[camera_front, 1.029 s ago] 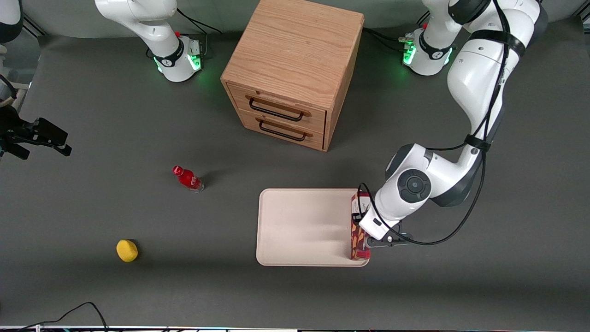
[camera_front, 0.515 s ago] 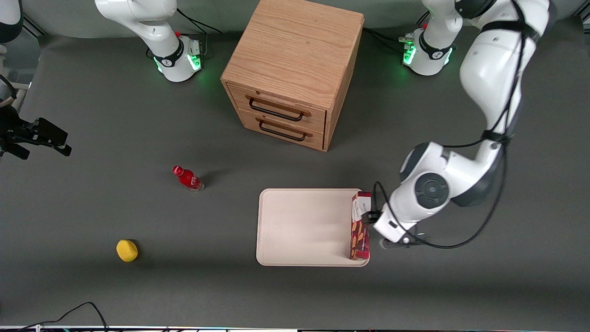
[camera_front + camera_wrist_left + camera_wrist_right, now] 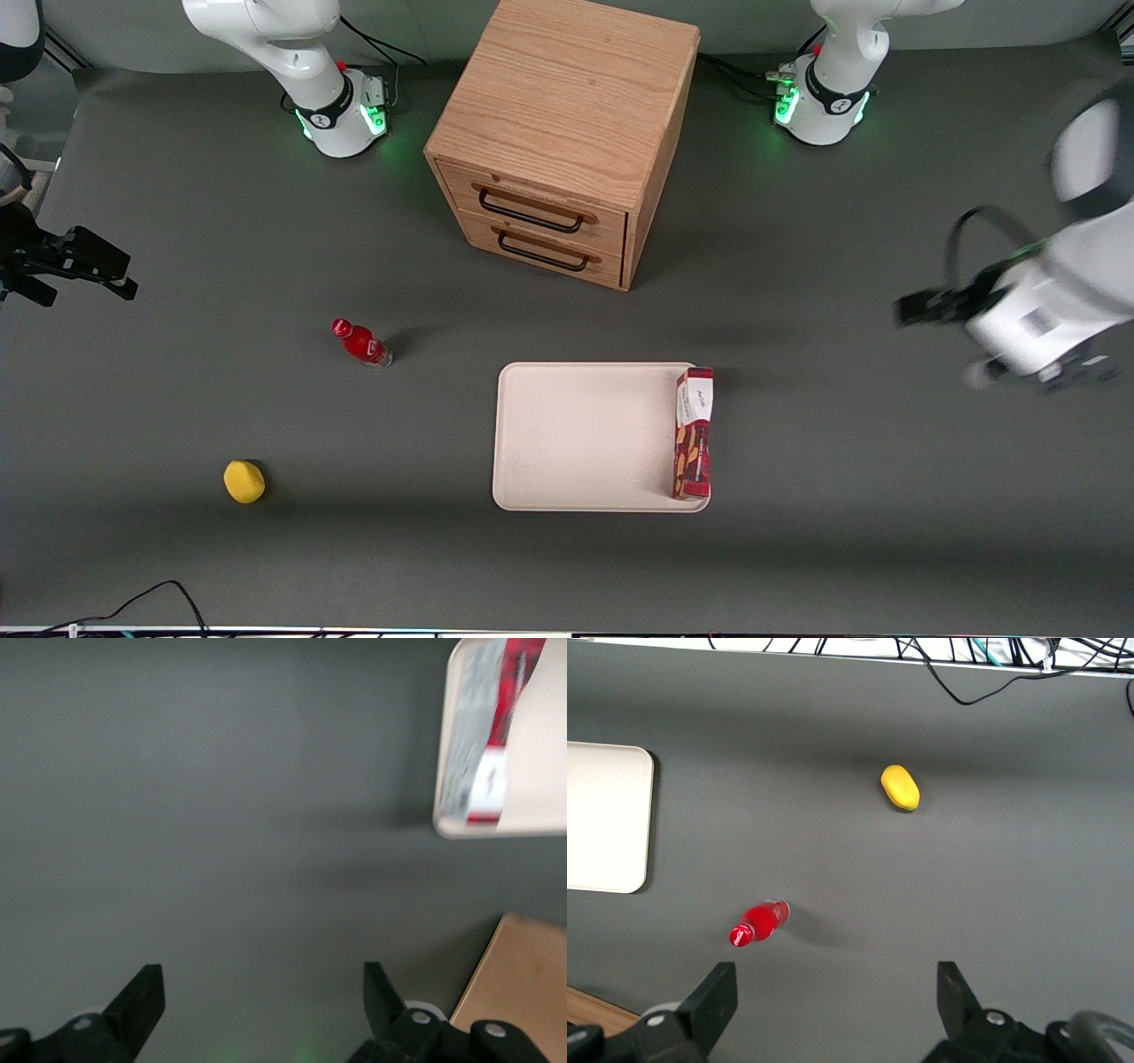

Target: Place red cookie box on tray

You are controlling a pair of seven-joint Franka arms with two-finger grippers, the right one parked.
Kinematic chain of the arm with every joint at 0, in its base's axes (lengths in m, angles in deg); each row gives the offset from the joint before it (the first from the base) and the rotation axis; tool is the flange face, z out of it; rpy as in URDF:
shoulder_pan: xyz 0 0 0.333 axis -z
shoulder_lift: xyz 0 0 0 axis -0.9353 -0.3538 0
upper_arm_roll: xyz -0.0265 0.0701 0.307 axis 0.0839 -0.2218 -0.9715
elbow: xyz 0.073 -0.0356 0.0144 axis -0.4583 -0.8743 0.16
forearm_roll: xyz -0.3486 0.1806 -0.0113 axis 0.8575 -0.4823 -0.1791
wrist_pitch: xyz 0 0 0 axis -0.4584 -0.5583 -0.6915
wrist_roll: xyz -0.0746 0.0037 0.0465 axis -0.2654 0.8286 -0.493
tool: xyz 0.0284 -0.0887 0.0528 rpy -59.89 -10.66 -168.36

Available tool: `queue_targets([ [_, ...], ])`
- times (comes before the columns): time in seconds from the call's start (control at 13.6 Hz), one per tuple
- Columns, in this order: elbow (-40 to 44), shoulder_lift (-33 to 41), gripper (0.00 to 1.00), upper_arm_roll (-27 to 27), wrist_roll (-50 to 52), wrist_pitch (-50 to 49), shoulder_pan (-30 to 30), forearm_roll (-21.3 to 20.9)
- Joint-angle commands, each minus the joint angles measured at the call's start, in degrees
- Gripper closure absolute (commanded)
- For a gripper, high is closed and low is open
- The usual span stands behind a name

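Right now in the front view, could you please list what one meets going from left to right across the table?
Yellow lemon-shaped object → small red bottle → flat cream-white tray → long dark-red cookie box, on the tray's edge → the left arm's open gripper, away from the box.

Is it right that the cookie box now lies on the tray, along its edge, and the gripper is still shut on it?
Not quite. The cookie box does lie on the tray, along the edge toward the working arm's end. But the gripper is open and holds nothing: the left wrist view shows its fingers spread over bare table, and the front view shows the arm well away from the tray.
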Motion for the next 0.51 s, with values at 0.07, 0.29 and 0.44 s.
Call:
queue_targets([
  [0.07,-19.34,15.97,0.00,-7.08,-7.78,3.72,1.06,1.12],
  [0.29,-21.44,18.31,0.00,-7.62,-8.22,4.20,1.06,0.94],
  [0.44,-17.74,16.64,0.00,-7.53,-8.67,1.64,1.15,0.77],
])
